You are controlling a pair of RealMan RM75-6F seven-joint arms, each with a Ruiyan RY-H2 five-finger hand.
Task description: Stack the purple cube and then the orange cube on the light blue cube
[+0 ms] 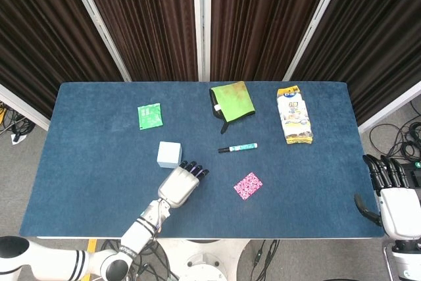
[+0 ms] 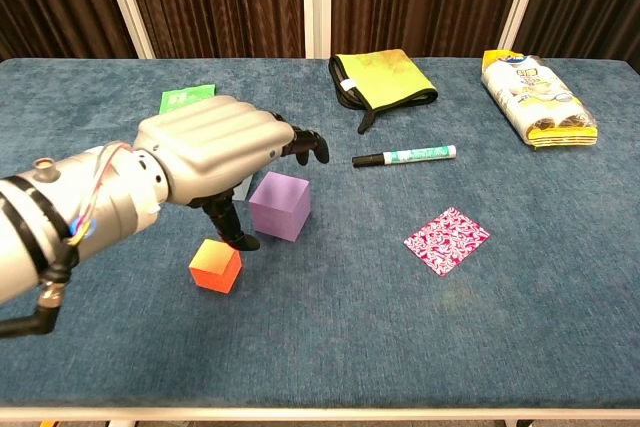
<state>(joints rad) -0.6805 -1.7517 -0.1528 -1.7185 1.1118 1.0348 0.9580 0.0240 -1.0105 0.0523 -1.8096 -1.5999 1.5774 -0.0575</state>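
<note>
Purple cube (image 2: 279, 205) sits on the table (image 2: 400, 347) just right of the light blue cube (image 1: 169, 154), directly under the left hand (image 2: 215, 152), which hovers over it, fingers spread, thumb down at its left face, holding nothing. Orange cube (image 2: 215, 265) lies near, front-left of purple. Likely next: close on purple, left hand far nearer. Right hand (image 1: 395, 202) idles off the table's right edge, fingers apart, empty. Cube has no long axis.
</note>
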